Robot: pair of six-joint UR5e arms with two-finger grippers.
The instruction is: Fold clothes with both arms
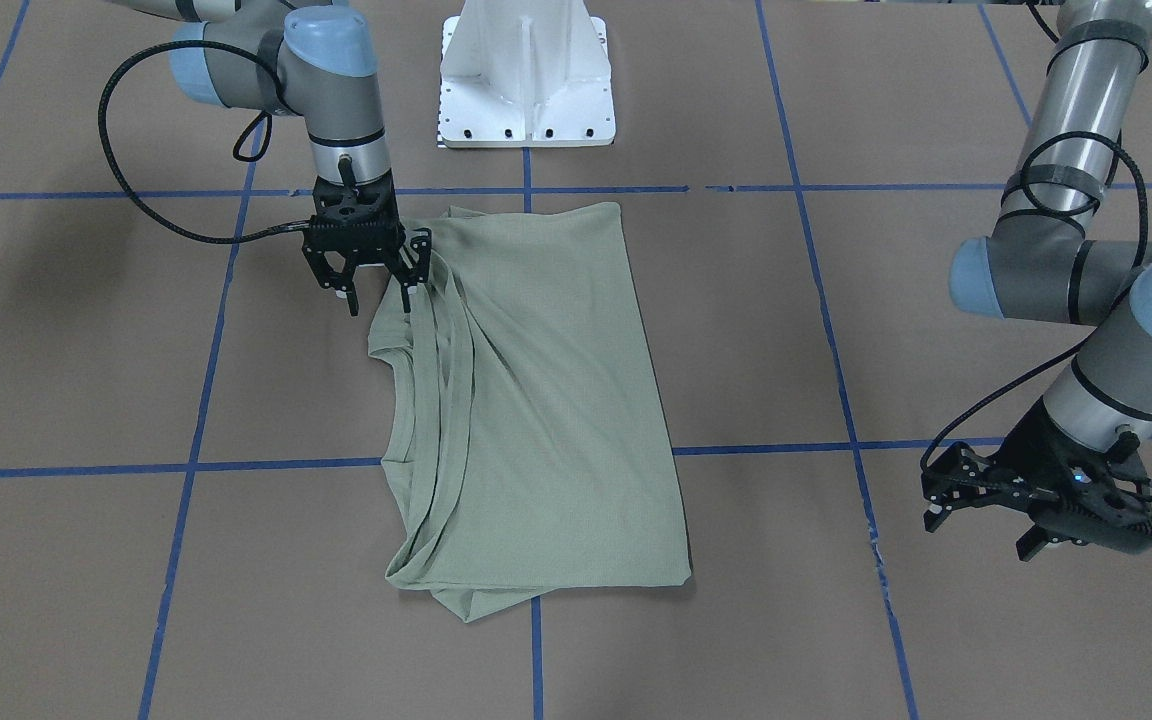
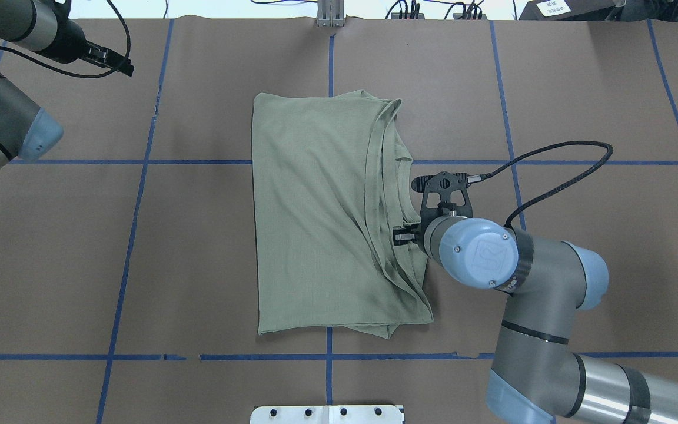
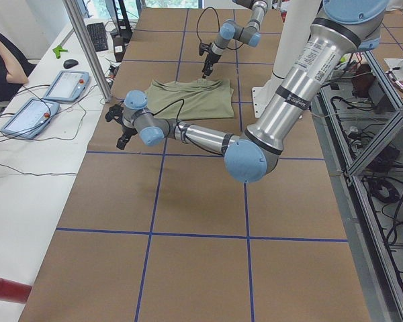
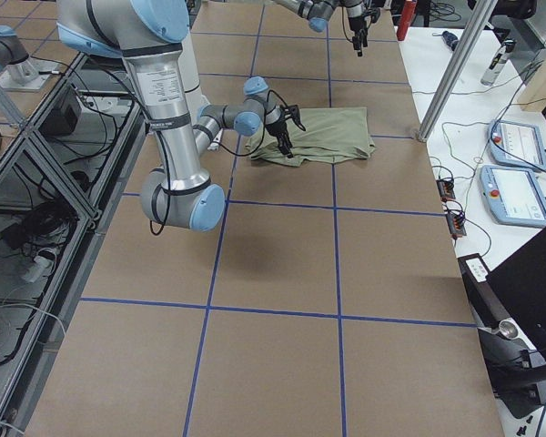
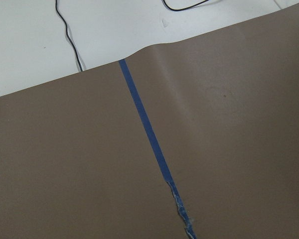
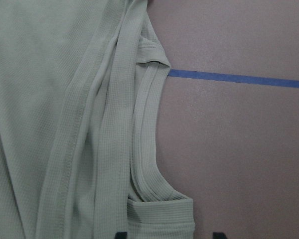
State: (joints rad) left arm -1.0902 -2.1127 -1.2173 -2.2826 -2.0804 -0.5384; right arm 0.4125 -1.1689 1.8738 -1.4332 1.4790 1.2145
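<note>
Right claw (image 1: pixel 379 295) (black, skeletal) straddles ribbed edge of sage shirt (image 1: pixel 556 400).

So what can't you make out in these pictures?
Shirt sleeves: buried under its own folded layers, every view.
Right tool fingertips: covered by its arm in the overhead view.
Left tool, open or shut: sideways in the front view; its wrist view shows only table.

Pale sage-green ribbed shirt (image 1: pixel 556 380) — brown table (image 1: pixel 86 330), blue tape lines (image 1: pixel 286 465)
</note>
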